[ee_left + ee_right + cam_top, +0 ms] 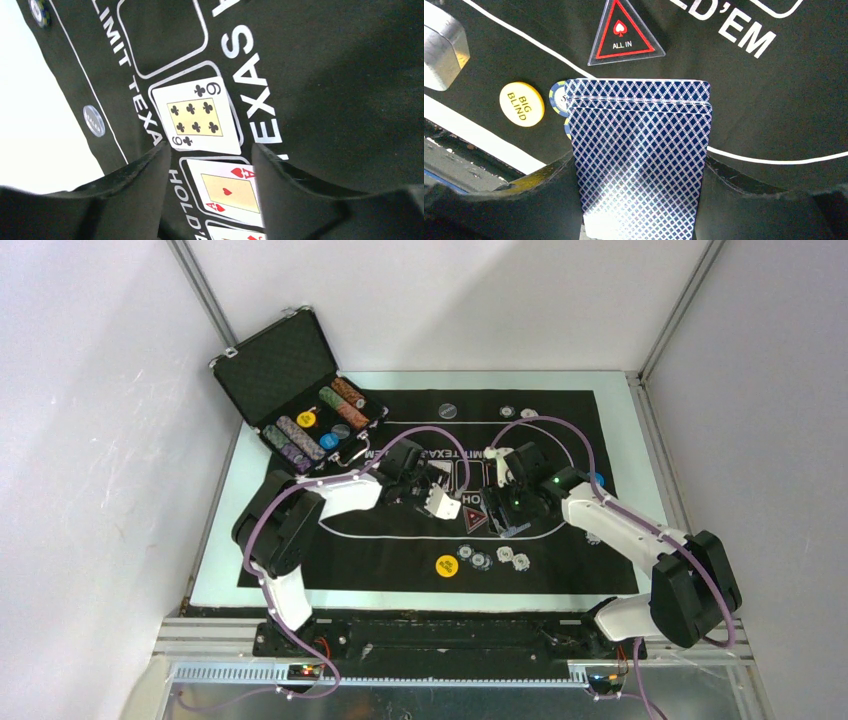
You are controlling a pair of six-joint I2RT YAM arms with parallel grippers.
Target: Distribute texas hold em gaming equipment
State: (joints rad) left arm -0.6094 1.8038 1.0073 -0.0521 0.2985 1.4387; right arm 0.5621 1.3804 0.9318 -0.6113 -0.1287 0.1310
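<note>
While the black case (285, 370) stands open at the far left corner of the surface (222, 540), you can see rows of chips (298, 438) packed in its tray. A yellow disc (307, 419) and a blue disc (329, 440) lie among them. Your right tool (639, 165) is clamped on a deck of blue-backed cards (639, 135), whose top cards are slightly stepped. It hangs above the mat (774, 100), close to the red-black ALL IN triangle (625, 34) and the yellow BIG BLIND disc (521, 103). Your left tool (210, 150) is spread wide with nothing in it. Below it, a face-up six of clubs (196, 116) and ace of hearts (230, 192) lie in the mat's printed boxes. A small disc (93, 120) near the mat's edge seems to read DEALER.
</note>
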